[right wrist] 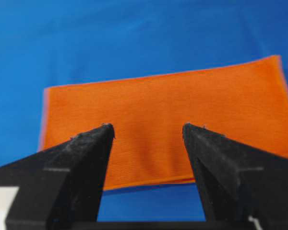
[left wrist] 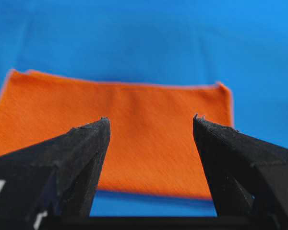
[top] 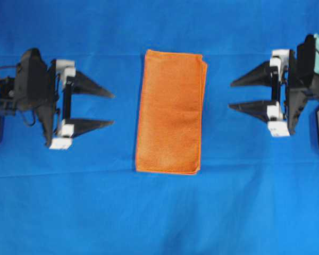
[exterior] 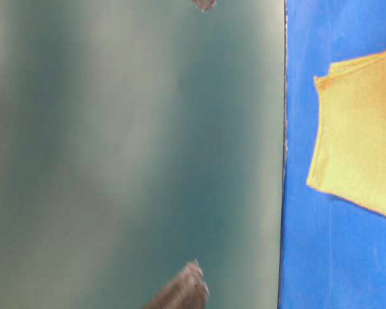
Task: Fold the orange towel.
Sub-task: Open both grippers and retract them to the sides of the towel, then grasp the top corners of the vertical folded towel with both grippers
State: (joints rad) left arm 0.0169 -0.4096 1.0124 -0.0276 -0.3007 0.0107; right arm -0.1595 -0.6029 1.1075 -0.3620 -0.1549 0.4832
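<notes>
The left hand (top: 112, 109), a black two-fingered claw with white mounts, is spread wide and holds nothing; it sits well left of the cloth with its tips pointing at it. The right hand (top: 229, 94), its mirror twin, is also wide and empty, facing the cloth from the other side.

Between them lies the bright orange microfiber towel (top: 171, 111), a tall narrow rectangle with stitched edges, flat on the blue cloth-covered counter (top: 159, 212). Layered edges show along its right side and at the top right corner, so it looks already folded at least once, with the loose edges toward the right hand.

If another fold is wanted, I judge the short way best: bring one narrow end over onto the other. Each hand should pinch a corner of the same end, catching every layer, lift only slightly, travel together, and line up the edges before letting go.
</notes>
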